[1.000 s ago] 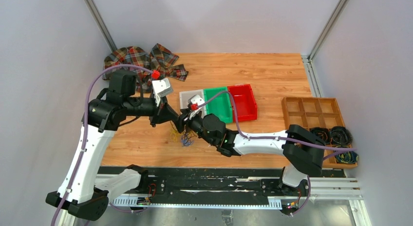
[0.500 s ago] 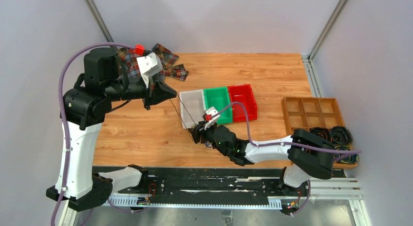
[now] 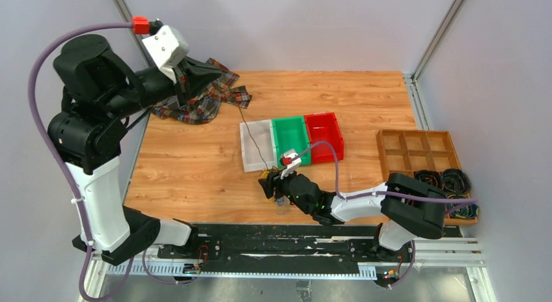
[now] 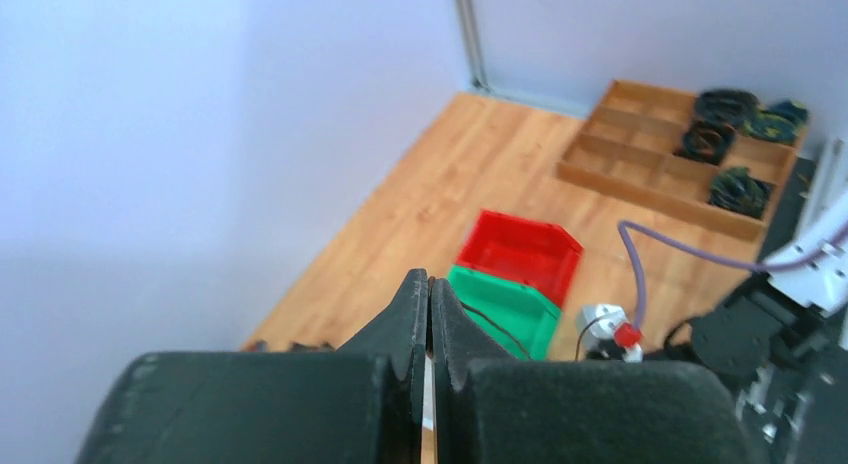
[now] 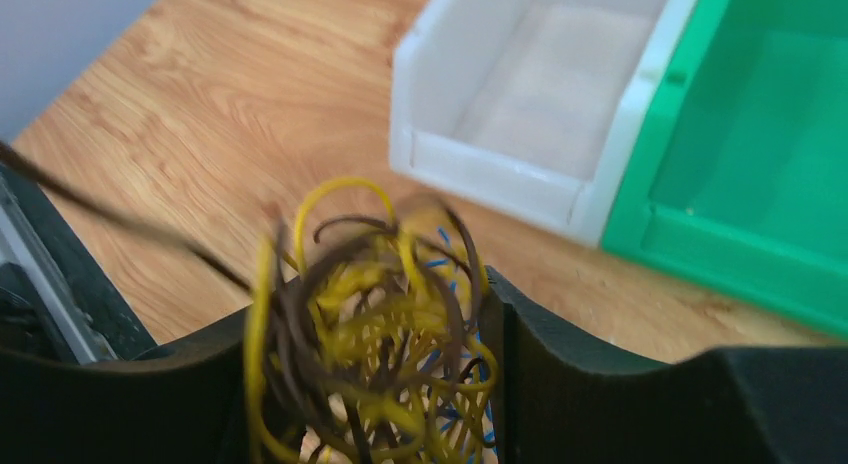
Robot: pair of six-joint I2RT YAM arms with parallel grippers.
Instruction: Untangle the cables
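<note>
The cables are a tangle of thin yellow, dark and blue looped wires [image 5: 370,324]. My right gripper [image 5: 372,309] is part open around this tangle, low over the table near its front edge [image 3: 270,185]. One thin black cable [image 3: 252,134] runs taut from the tangle up over the white bin to my left gripper [image 3: 215,74]. That gripper is raised high at the back left. In the left wrist view its jaws [image 4: 429,280] are pressed together on the black cable [image 4: 497,322].
White [image 3: 243,146], green [image 3: 286,120] and red [image 3: 323,116] bins sit side by side mid-table. A wooden divided tray [image 3: 390,152] at the right holds black wire coils [image 3: 442,180]. A plaid cloth [image 3: 202,103] lies at the back left.
My left arm has lifted and swung up to the back left, drawing the black cable out long. My right gripper has moved toward the near edge with the tangle.
</note>
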